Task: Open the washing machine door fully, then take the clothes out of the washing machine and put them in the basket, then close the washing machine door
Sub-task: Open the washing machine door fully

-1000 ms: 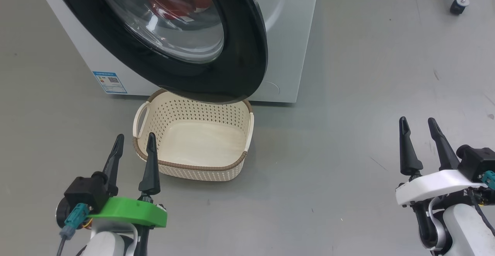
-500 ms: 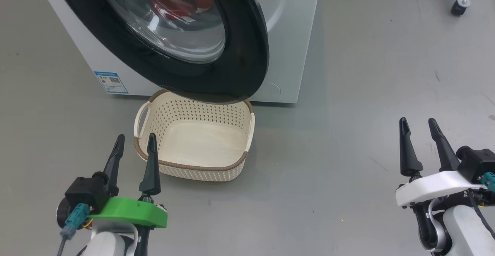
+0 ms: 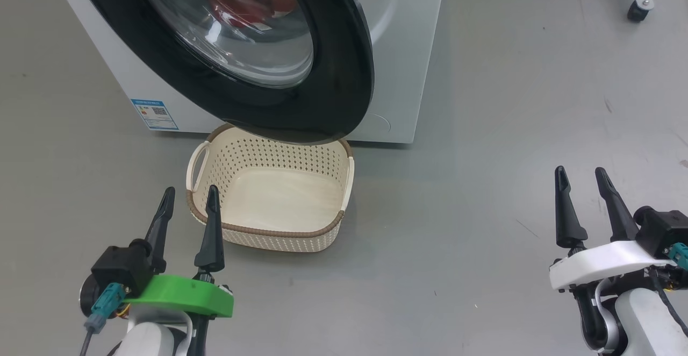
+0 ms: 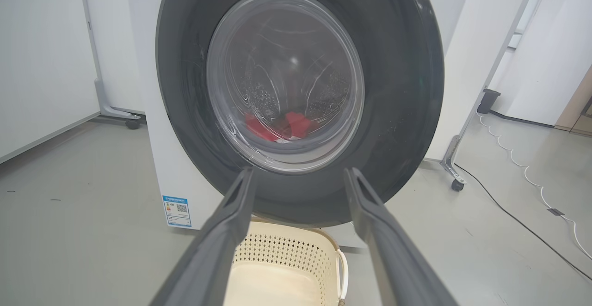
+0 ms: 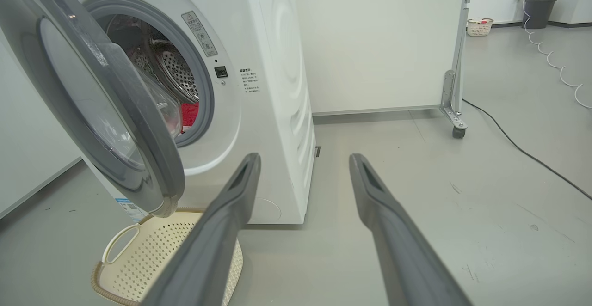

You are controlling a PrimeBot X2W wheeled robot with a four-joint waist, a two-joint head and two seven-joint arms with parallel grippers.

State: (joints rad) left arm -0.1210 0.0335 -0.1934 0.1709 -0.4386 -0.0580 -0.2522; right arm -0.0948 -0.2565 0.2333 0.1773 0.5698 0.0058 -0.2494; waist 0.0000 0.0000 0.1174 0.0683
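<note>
The washing machine door (image 3: 344,65), glossy black with a bulging glass window, stands partly open and hangs out over the far edge of the basket (image 3: 269,232). The basket, cream with a brown rim, sits on the floor against the white washing machine (image 3: 398,49) with nothing in it. Red clothes (image 4: 277,128) lie in the drum, seen through the glass and also past the door's edge as clothes (image 5: 188,112). My left gripper (image 3: 191,190) is open just left of the basket's near corner. My right gripper (image 3: 579,170) is open over bare floor, far right of the machine. Neither holds anything.
A blue sticker (image 3: 153,114) marks the machine's lower front. A white partition on a wheeled foot (image 5: 455,121) stands right of the machine, with a black cable (image 5: 522,153) across the floor. A caster (image 3: 637,9) shows at the far right.
Both grippers sit where they were in the head view, still open. The door, basket and clothes stand as before.
</note>
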